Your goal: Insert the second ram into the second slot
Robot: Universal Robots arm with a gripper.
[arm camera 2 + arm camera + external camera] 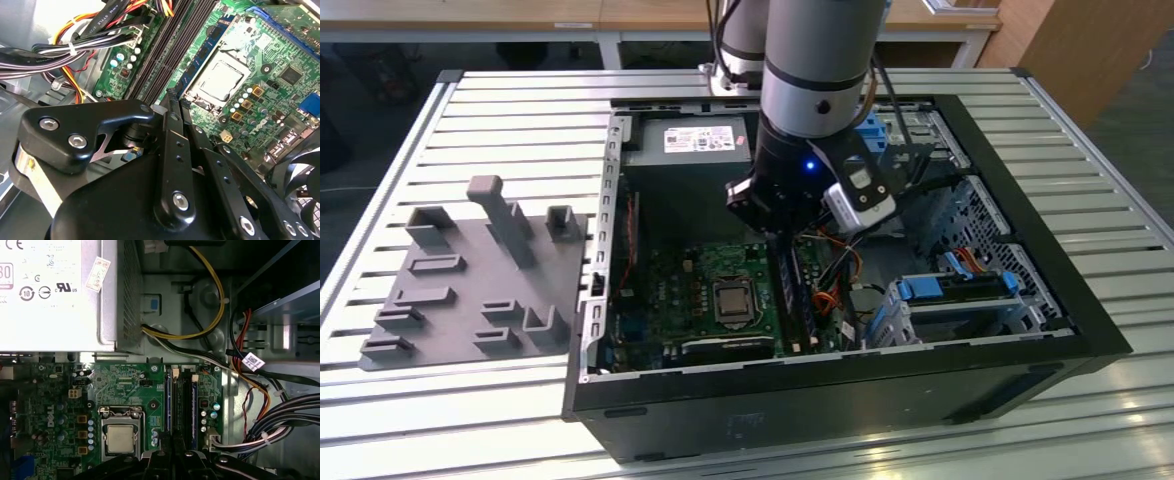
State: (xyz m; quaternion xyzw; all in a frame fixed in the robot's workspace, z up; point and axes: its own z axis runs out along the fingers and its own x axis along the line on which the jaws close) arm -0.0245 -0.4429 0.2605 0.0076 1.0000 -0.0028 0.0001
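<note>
Though obscured, seemingly flat blue ram (207, 47).

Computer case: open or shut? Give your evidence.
Open: the computer case has no cover on top, and the circuit board inside is plainly exposed.

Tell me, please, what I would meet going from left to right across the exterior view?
Grey fixture plate → processor socket → black memory slots → blue-tabbed drive bay.
</note>
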